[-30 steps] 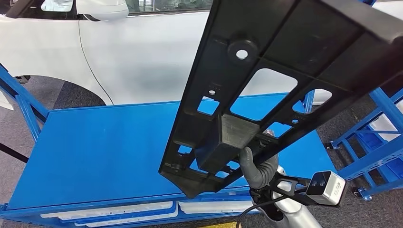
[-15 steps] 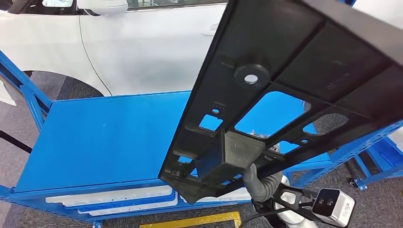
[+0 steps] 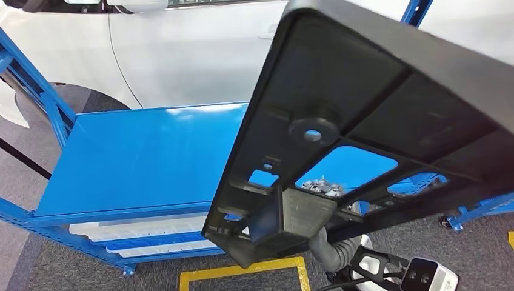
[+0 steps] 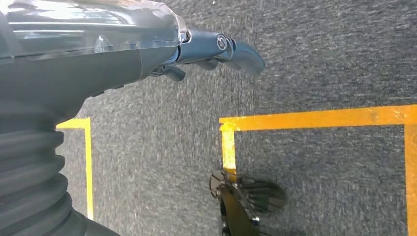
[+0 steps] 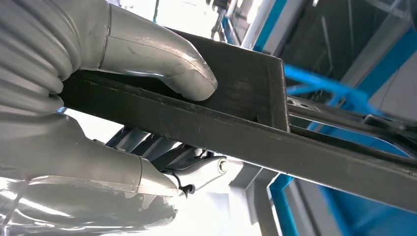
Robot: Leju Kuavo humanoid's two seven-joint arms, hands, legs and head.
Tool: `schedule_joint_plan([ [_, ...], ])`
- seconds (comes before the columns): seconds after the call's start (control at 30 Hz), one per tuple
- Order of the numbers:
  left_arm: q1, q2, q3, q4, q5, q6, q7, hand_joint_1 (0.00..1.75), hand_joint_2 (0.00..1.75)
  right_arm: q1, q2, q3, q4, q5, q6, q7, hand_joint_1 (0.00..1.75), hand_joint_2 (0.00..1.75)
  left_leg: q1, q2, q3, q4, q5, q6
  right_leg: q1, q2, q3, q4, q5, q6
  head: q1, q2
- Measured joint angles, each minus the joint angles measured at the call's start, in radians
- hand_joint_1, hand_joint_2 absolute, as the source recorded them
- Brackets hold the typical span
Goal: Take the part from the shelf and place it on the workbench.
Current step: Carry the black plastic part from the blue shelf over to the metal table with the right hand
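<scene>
Head view: right hand [image 3: 330,242] gripping part [image 3: 363,139] by one end w/ thumb clamp; long overhang risking slip onto workbench [image 3: 145,157]. Left hand [image 4: 216,49] hanging, holding nothing, fingers curled or not: can't tell.

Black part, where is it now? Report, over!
Right hand grips black part, held above the blue workbench. Left hand holds nothing, over the floor. Nothing lies on the bench.

There was one black part [image 3: 376,115], one blue workbench [image 3: 145,157], one white car [image 3: 182,48], two robot hands.
</scene>
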State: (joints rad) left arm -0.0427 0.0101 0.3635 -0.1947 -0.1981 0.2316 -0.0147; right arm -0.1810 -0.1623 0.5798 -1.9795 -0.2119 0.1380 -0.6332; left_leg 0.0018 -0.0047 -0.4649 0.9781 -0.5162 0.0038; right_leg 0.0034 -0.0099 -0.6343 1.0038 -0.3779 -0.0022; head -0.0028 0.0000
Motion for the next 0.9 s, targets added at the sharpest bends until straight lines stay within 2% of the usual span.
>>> schedule_joint_plan([
  [0.03, 0.0, -0.002, 0.0, 0.0, -0.001, 0.0, 0.003, 0.0, 1.75, 0.0, 0.0, -0.001, -0.002, 0.0, 0.004, 0.009, 1.75, 1.75, 0.002, 0.002, -0.005, -0.004, 0.009, 0.006, -0.001, 0.002, -0.004, 0.003, -0.004, 0.006, 0.0, 0.0],
  [0.07, -0.001, -0.004, 0.0, 0.0, -0.003, 0.0, 0.008, 0.0, 1.75, 0.0, 0.0, -0.003, -0.004, -0.003, 0.011, 0.021, 1.75, 1.75, 0.004, 0.004, -0.014, -0.006, 0.021, 0.014, -0.003, 0.004, -0.012, 0.018, -0.026, 0.012, 0.0, 0.0],
  [0.1, -0.001, -0.006, 0.0, 0.0, -0.004, 0.0, 0.014, 0.0, 1.75, -0.001, -0.001, -0.005, -0.006, -0.008, 0.019, 0.035, 1.75, 1.75, 0.007, 0.007, -0.025, -0.009, 0.034, 0.02, -0.004, 0.007, -0.025, 0.05, -0.064, 0.017, 0.0, 0.0],
  [0.17, -0.002, -0.012, 0.0, 0.0, -0.004, -0.001, 0.026, 0.0, 1.75, -0.006, -0.002, -0.009, -0.005, -0.026, 0.039, 0.062, 1.75, 1.75, 0.007, 0.009, -0.055, -0.009, 0.057, 0.026, -0.009, 0.008, -0.062, 0.173, -0.167, 0.026, 0.0, 0.0],
  [0.2, -0.002, -0.015, 0.0, 0.0, -0.004, 0.0, 0.033, 0.0, 1.75, -0.01, -0.004, -0.01, -0.002, -0.035, 0.05, 0.073, 1.75, 1.75, 0.007, 0.01, -0.07, -0.008, 0.069, 0.026, -0.011, 0.008, -0.076, 0.236, -0.197, 0.03, 0.0, 0.0],
  [0.23, -0.002, -0.02, 0.0, 0.0, -0.002, 0.0, 0.038, 0.0, 1.75, -0.016, -0.006, -0.011, 0.001, -0.045, 0.06, 0.083, 1.75, 1.75, 0.007, 0.01, -0.087, -0.006, 0.081, 0.025, -0.013, 0.008, -0.08, 0.282, -0.205, 0.033, 0.0, 0.0],
  [0.27, -0.002, -0.025, 0.0, 0.0, -0.001, 0.0, 0.042, 0.0, 1.75, -0.024, -0.008, -0.011, 0.005, -0.055, 0.068, 0.091, 1.75, 1.75, 0.007, 0.01, -0.103, -0.004, 0.091, 0.023, -0.014, 0.008, -0.067, 0.293, -0.19, 0.034, 0.0, 0.0],
  [0.3, -0.002, -0.03, 0.0, 0.0, 0.001, 0.0, 0.045, 0.0, 1.75, -0.031, -0.01, -0.011, 0.009, -0.063, 0.075, 0.098, 1.75, 1.75, 0.007, 0.01, -0.117, -0.001, 0.1, 0.02, -0.016, 0.008, -0.035, 0.267, -0.161, 0.035, 0.0, 0.0],
  [0.33, -0.003, -0.035, 0.0, 0.0, 0.003, 0.0, 0.046, 0.0, 1.75, -0.039, -0.011, -0.011, 0.013, -0.069, 0.079, 0.103, 1.75, 1.75, 0.008, 0.01, -0.13, 0.004, 0.108, 0.017, -0.017, 0.008, 0.015, 0.206, -0.134, 0.033, 0.0, 0.0],
  [0.37, -0.003, -0.04, 0.0, 0.0, 0.004, 0.001, 0.047, 0.0, 1.75, -0.046, -0.012, -0.011, 0.016, -0.073, 0.082, 0.106, 1.75, 1.75, 0.007, 0.01, -0.142, 0.01, 0.115, 0.013, -0.016, 0.008, 0.073, 0.128, -0.125, 0.03, 0.0, 0.0],
  [0.4, -0.003, -0.044, 0.0, 0.0, 0.004, 0.002, 0.047, 0.0, 1.75, -0.052, -0.012, -0.012, 0.018, -0.075, 0.084, 0.109, 1.75, 1.75, 0.006, 0.009, -0.15, 0.014, 0.121, 0.009, -0.014, 0.009, 0.121, 0.057, -0.127, 0.025, 0.0, 0.0],
  [0.43, -0.003, -0.046, 0.0, 0.0, 0.004, 0.002, 0.047, 0.0, 1.75, -0.057, -0.012, -0.012, 0.02, -0.078, 0.086, 0.11, 1.75, 1.75, 0.005, 0.008, -0.155, 0.017, 0.128, 0.003, -0.012, 0.009, 0.153, 0.005, -0.136, 0.02, 0.0, 0.0],
  [0.47, -0.003, -0.048, 0.001, 0.0, 0.004, 0.003, 0.048, 0.0, 1.75, -0.06, -0.013, -0.012, 0.022, -0.081, 0.089, 0.111, 1.75, 1.75, 0.005, 0.008, -0.157, 0.017, 0.135, -0.003, -0.009, 0.01, 0.164, -0.019, -0.144, 0.015, 0.0, 0.0],
  [0.53, -0.002, -0.05, 0.002, 0.0, 0.006, 0.003, 0.048, 0.0, 1.75, -0.064, -0.013, -0.012, 0.026, -0.09, 0.095, 0.114, 1.75, 1.75, 0.006, 0.007, -0.161, 0.014, 0.149, -0.016, -0.008, 0.009, 0.155, -0.024, -0.133, 0.001, 0.0, 0.0],
  [0.57, -0.001, -0.051, 0.003, 0.0, 0.007, 0.003, 0.046, 0.0, 1.75, -0.067, -0.014, -0.012, 0.029, -0.096, 0.099, 0.116, 1.75, 1.75, 0.008, 0.007, -0.168, 0.02, 0.141, -0.021, -0.01, 0.007, 0.146, -0.025, -0.123, -0.008, 0.0, 0.0],
  [0.6, 0.0, -0.053, 0.005, 0.0, 0.008, 0.003, 0.045, 0.0, 1.75, -0.07, -0.015, -0.012, 0.031, -0.101, 0.104, 0.117, 1.75, 1.75, 0.008, 0.006, -0.18, 0.042, 0.114, -0.026, -0.012, 0.006, 0.135, -0.028, -0.111, -0.016, 0.0, 0.0],
  [0.63, 0.001, -0.054, 0.006, 0.001, 0.009, 0.003, 0.042, 0.0, 1.75, -0.074, -0.016, -0.012, 0.034, -0.107, 0.109, 0.118, 1.75, 1.75, 0.01, 0.006, -0.197, 0.085, 0.071, -0.03, -0.013, 0.004, 0.121, -0.029, -0.098, -0.023, 0.0, 0.0],
  [0.7, 0.0, -0.055, 0.006, 0.001, 0.009, 0.003, 0.036, 0.0, 1.75, -0.078, -0.018, -0.012, 0.038, -0.116, 0.119, 0.119, 1.75, 1.75, 0.011, 0.006, -0.238, 0.22, -0.029, -0.037, -0.01, 0.004, 0.091, -0.028, -0.075, -0.028, 0.0, 0.0],
  [0.73, 0.0, -0.055, 0.007, 0.001, 0.009, 0.003, 0.035, 0.0, 1.75, -0.08, -0.018, -0.012, 0.04, -0.118, 0.121, 0.119, 1.75, 1.75, 0.011, 0.006, -0.252, 0.276, -0.059, -0.039, -0.008, 0.003, 0.08, -0.027, -0.066, -0.029, 0.0, 0.0],
  [0.77, 0.0, -0.055, 0.007, 0.001, 0.008, 0.003, 0.034, 0.0, 1.75, -0.081, -0.019, -0.012, 0.041, -0.119, 0.122, 0.119, 1.75, 1.75, 0.011, 0.006, -0.26, 0.313, -0.073, -0.04, -0.007, 0.003, 0.073, -0.026, -0.061, -0.029, 0.0, 0.0],
  [0.83, 0.0, -0.055, 0.007, 0.001, 0.008, 0.003, 0.033, 0.0, 1.75, -0.082, -0.019, -0.013, 0.043, -0.121, 0.123, 0.119, 1.75, 1.75, 0.011, 0.006, -0.257, 0.334, -0.07, -0.039, -0.005, 0.003, 0.064, -0.025, -0.055, -0.029, 0.0, 0.0],
  [0.87, 0.0, -0.055, 0.007, 0.001, 0.007, 0.003, 0.032, 0.0, 1.75, -0.085, -0.021, -0.013, 0.045, -0.123, 0.124, 0.119, 1.75, 1.75, 0.01, 0.006, -0.218, 0.296, -0.041, -0.035, -0.003, 0.003, 0.049, -0.021, -0.046, -0.028, 0.0, 0.0],
  [0.9, -0.001, -0.055, 0.008, 0.0, 0.007, 0.003, 0.031, 0.0, 1.75, -0.089, -0.023, -0.014, 0.046, -0.126, 0.124, 0.12, 1.75, 1.75, 0.009, 0.006, -0.162, 0.234, -0.016, -0.028, -0.001, 0.003, 0.033, -0.016, -0.036, -0.027, 0.0, 0.0],
])
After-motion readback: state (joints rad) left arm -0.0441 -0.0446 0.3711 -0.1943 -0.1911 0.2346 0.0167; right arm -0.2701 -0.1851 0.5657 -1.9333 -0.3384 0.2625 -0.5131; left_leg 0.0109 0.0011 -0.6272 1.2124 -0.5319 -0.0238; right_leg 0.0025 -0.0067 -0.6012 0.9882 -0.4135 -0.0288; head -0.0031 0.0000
